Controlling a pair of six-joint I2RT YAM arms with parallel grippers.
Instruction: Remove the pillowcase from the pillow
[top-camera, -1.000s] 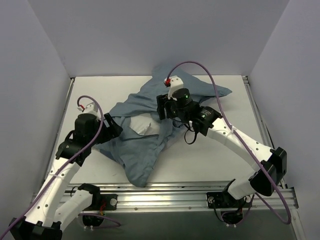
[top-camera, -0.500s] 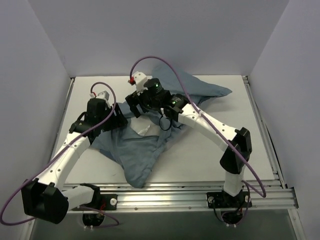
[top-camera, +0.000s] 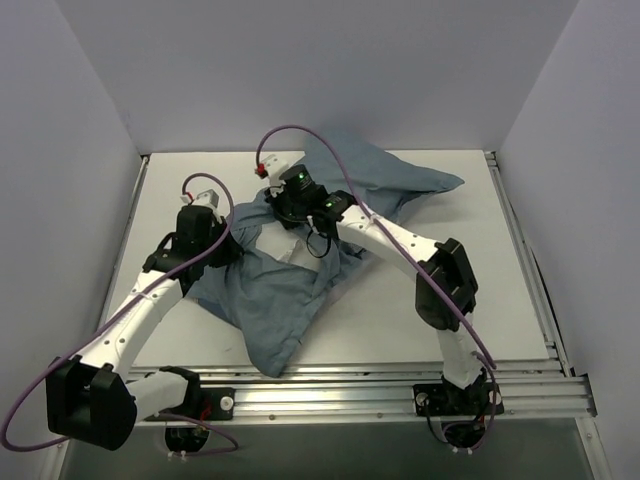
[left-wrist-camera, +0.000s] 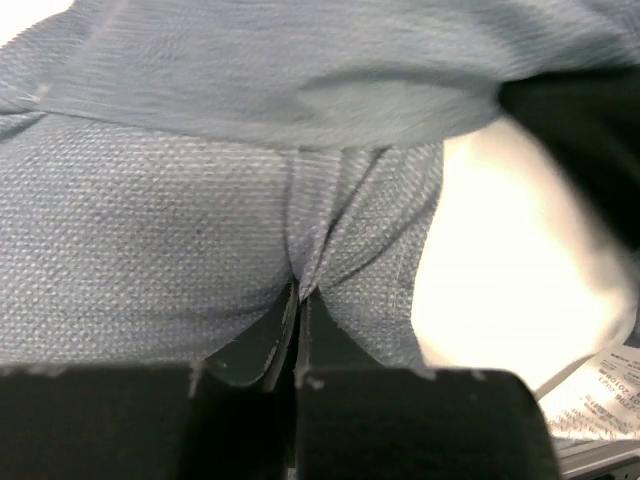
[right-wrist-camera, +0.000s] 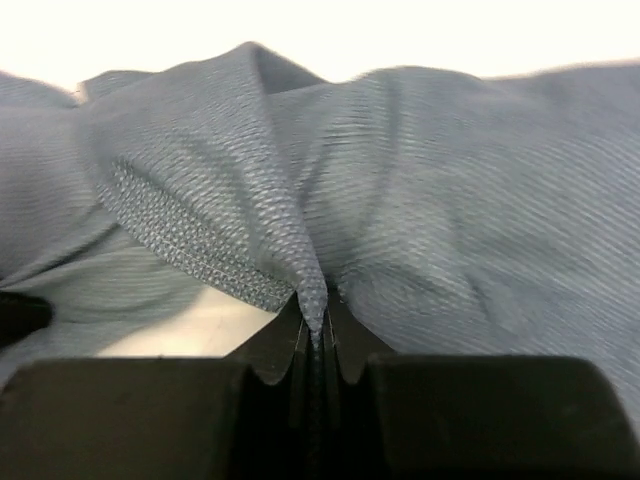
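The left fingers (left-wrist-camera: 255, 355) and right fingers (right-wrist-camera: 272, 352) are each closed on a thin fold of the pillowcase (top-camera: 285, 310), which lies bunched over the pillow (top-camera: 283, 247) on the worktop (top-camera: 400, 320). Such shallow pinches may slip under the pull, or drag the pillow along.

The top camera looks steeply down from above and behind the arm bases (top-camera: 450, 395) at 6 o'clock, taking in the whole table (top-camera: 420, 320) up to the back wall (top-camera: 320, 70) at 12. Each wrist camera peers forward along its own gripper, the left gripper (left-wrist-camera: 298, 300) and the right gripper (right-wrist-camera: 315, 322), very close to the pillowcase (right-wrist-camera: 450, 200). All three views share that cloth near the table's middle.
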